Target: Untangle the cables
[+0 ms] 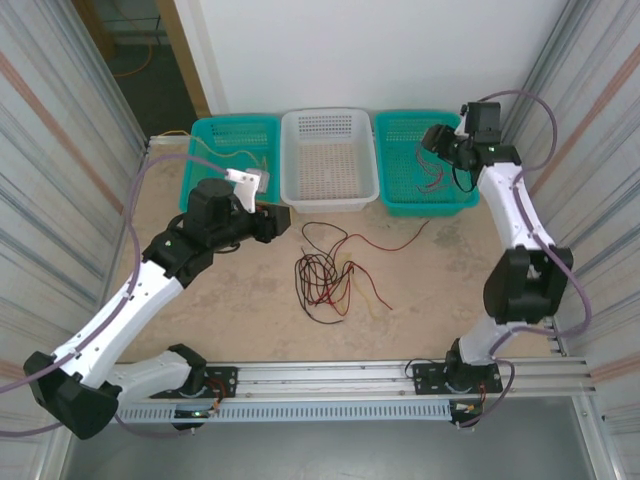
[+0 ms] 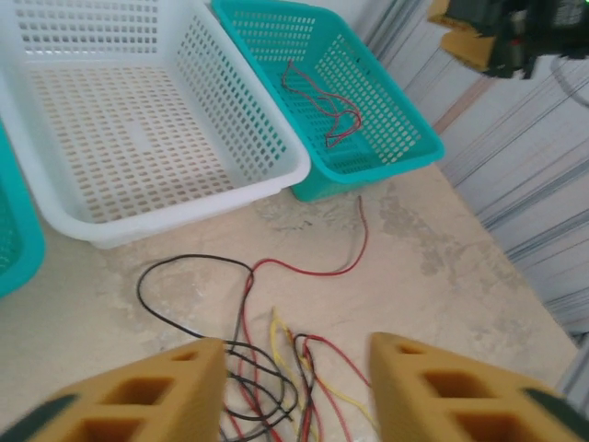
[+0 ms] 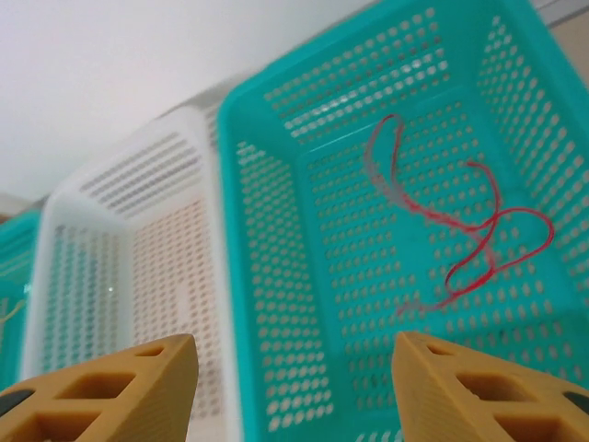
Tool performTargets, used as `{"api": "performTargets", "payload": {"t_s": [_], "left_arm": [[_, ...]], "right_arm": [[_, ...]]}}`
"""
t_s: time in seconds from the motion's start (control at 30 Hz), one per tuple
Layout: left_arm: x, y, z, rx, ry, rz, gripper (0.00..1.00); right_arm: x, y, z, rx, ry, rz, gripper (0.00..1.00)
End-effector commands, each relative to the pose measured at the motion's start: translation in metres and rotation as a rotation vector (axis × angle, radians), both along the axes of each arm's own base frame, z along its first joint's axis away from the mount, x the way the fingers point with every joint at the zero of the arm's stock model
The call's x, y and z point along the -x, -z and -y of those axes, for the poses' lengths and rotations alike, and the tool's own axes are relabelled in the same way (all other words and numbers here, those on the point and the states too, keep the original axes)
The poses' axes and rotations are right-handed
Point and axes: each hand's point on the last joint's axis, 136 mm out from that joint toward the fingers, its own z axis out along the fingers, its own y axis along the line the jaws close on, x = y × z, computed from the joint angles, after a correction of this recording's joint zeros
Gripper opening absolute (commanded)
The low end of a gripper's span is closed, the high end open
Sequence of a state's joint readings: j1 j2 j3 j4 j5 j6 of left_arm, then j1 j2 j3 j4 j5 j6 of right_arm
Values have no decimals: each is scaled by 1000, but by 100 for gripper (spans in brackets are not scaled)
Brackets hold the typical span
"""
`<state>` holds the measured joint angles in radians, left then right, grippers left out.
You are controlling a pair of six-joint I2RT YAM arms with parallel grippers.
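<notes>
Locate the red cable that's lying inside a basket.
The red cable lies on the floor of the teal basket at the far right in the top view, beside the white basket, with the right pincer over that basket.

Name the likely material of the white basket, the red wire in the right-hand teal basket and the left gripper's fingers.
White basket: probably moulded plastic, slightly glossy; uniform perforated grid. Red wire: likely plastic-insulated, smooth; thin, lies in limp curves. Fingers: matte mustard plastic, possibly printed; hollow pockets.
</notes>
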<state>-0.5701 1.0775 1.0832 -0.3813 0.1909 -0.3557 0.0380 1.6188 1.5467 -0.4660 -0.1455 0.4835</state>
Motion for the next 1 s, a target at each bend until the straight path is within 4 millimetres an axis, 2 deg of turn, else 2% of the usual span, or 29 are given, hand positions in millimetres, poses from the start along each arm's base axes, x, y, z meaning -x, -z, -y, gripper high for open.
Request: {"api": "performTargets", "payload": {"t_s": [0.0, 0.07, 0.17, 0.23, 0.33, 0.43, 0.57, 0.7, 0.83, 0.97], "left_arm": [[-2, 25, -5, -70, -38, -62, 33], [-3, 41, -6, -96, -60, -102, 24], [-4, 62, -5, -106, -75, -161, 20], [-3, 74, 0, -104, -61, -206, 19], [-2, 98, 4, -107, -65, -267, 20], [-2, 119, 12, -88, -55, -325, 31], [-9, 138, 25, -77, -47, -379, 34], [-15, 148, 37, -91, -66, -383, 39], [-19, 149, 26, -122, -152, -356, 38], [-17, 138, 9, -107, -196, -312, 37]], "right_arm": [[49, -22, -27, 58, -66, 64, 59], [78, -10, -47, 84, -107, 55, 60], [119, 19, -77, 118, -189, 16, 60], [143, 42, -89, 139, -220, -25, 60], [174, 82, -107, 114, -271, -106, 60], [198, 117, -123, 96, -320, -162, 60], [212, 147, -132, 55, -317, -237, 59], [209, 152, -144, 64, -345, -237, 59], [200, 156, -172, 93, -460, -249, 58], [194, 170, -200, 221, -566, -275, 54]]}}
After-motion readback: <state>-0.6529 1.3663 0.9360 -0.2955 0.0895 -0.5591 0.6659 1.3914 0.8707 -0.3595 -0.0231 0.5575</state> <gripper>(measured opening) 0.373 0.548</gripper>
